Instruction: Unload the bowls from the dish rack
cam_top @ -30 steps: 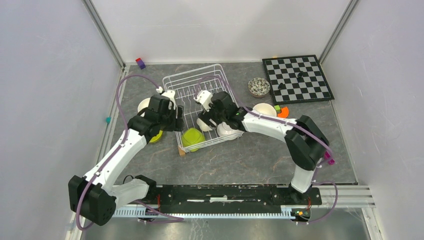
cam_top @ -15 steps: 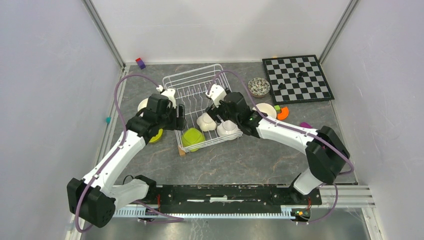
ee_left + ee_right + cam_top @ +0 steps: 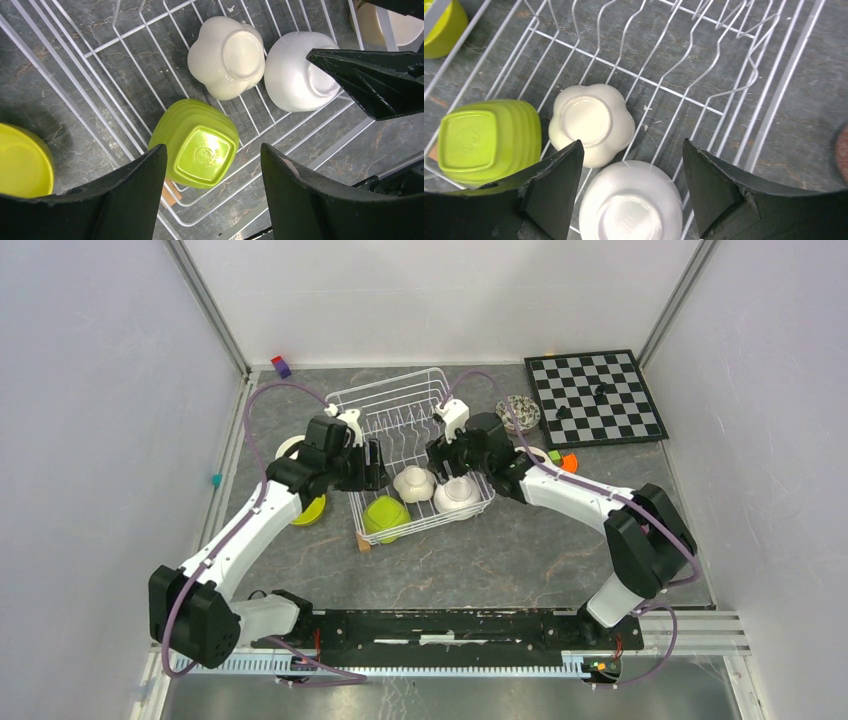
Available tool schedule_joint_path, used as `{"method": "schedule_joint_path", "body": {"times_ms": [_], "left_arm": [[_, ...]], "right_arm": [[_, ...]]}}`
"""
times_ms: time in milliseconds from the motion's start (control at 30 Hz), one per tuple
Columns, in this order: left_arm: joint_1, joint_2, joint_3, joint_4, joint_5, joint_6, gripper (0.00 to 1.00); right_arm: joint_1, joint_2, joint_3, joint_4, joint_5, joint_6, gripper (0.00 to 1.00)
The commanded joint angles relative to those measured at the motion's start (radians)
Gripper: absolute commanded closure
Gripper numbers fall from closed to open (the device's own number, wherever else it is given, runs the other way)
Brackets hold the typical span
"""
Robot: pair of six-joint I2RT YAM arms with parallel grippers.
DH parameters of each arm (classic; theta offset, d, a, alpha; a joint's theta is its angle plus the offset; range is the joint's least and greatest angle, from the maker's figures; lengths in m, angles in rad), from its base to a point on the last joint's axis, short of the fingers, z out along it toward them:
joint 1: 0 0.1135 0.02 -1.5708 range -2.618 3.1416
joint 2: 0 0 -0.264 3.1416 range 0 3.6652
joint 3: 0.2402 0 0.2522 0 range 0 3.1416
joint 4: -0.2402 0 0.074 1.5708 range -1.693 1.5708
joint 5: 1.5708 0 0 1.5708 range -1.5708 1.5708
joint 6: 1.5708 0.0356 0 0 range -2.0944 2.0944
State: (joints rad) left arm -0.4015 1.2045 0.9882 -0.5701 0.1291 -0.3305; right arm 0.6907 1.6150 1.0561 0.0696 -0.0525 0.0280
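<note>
Both jaws released above dish rack (image 3: 396,426), grey marbled tabletop (image 3: 520,560), white walls (image 3: 450,300), chessboard (image 3: 595,398) far right

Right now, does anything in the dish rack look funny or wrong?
Nothing looks broken or spilled. The dish rack sits crooked on the table, and a small tan block pokes out at its near corner, beside the green bowl. That bowl and the two white bowls lie upside down, which is ordinary for a rack.
</note>
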Motion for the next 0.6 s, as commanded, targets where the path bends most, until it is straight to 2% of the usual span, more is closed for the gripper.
{"method": "schedule_joint_path", "body": {"times_ms": [0,200,567], "left_arm": [[-0.005,0.008,0.003,0.068,0.038,-0.119,0.25],[-0.004,0.029,-0.028,0.112,0.024,-0.148,0.26],[-0.008,0.107,0.016,0.127,0.033,-0.162,0.27]], "right_arm": [[-0.019,0.048,0.018,0.074,-0.155,0.096,0.22],[-0.019,0.184,0.144,-0.002,-0.226,0.112,0.25],[-0.021,0.284,0.246,-0.119,-0.148,0.075,0.32]]}}
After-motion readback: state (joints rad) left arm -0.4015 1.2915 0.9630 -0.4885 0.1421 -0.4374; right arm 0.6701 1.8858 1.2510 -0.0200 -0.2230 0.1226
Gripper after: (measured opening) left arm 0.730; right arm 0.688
